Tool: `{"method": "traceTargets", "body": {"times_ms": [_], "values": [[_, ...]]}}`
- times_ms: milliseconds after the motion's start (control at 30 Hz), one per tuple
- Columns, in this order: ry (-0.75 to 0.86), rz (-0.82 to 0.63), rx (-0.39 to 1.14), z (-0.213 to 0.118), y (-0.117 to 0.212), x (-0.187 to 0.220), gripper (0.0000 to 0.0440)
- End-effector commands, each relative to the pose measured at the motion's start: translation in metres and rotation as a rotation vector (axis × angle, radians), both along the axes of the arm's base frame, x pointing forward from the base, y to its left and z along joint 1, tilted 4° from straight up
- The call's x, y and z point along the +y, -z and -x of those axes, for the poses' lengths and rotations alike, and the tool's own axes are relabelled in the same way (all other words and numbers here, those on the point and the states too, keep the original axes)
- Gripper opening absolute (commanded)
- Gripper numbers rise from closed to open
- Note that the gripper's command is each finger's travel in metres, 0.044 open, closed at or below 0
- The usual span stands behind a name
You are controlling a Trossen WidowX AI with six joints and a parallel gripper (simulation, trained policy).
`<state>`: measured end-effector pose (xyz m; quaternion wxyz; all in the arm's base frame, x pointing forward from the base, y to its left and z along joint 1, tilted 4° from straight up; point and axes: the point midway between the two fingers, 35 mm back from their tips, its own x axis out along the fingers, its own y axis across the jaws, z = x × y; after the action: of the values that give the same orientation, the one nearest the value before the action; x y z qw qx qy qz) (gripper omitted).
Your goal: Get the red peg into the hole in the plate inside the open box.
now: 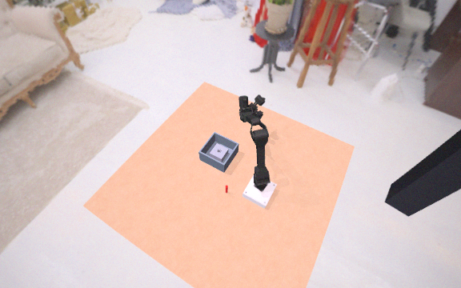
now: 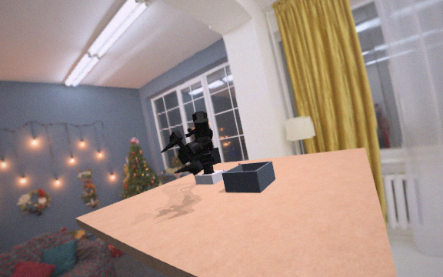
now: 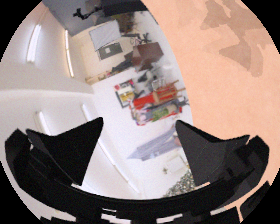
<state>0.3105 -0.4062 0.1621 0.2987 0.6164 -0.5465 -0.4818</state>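
The red peg (image 1: 226,189) seems to stand upright on the orange table top, between the box and the arm's white base and a little nearer the camera. In the exterior view no red peg shows above the box's far rim. The open blue-grey box (image 1: 211,162) (image 2: 241,184) holds a pale plate (image 1: 215,154) with a small dark hole in its middle. My gripper (image 1: 251,100) (image 2: 170,161) (image 3: 140,122) is open and empty, raised above the table's far part, well away from peg and box. Neither shows in the wrist view.
The white base (image 1: 258,197) (image 2: 206,180) carries the black arm (image 1: 260,156). The box walls stand up around the plate on all sides. The orange table top (image 1: 166,200) (image 2: 302,215) (image 3: 211,75) has an edge near the gripper. A dark beam (image 1: 434,172) is at the right in the top view.
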Motion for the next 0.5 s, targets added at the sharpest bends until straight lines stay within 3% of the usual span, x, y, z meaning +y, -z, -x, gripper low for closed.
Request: {"method": "traceTargets", "body": {"times_ms": [0,467], "values": [[-0.075,-0.032,0.108,-0.017,-0.003,0.026,0.0440],[-0.399,-0.099,0.470,-0.066,-0.018,0.129,0.0440]]}}
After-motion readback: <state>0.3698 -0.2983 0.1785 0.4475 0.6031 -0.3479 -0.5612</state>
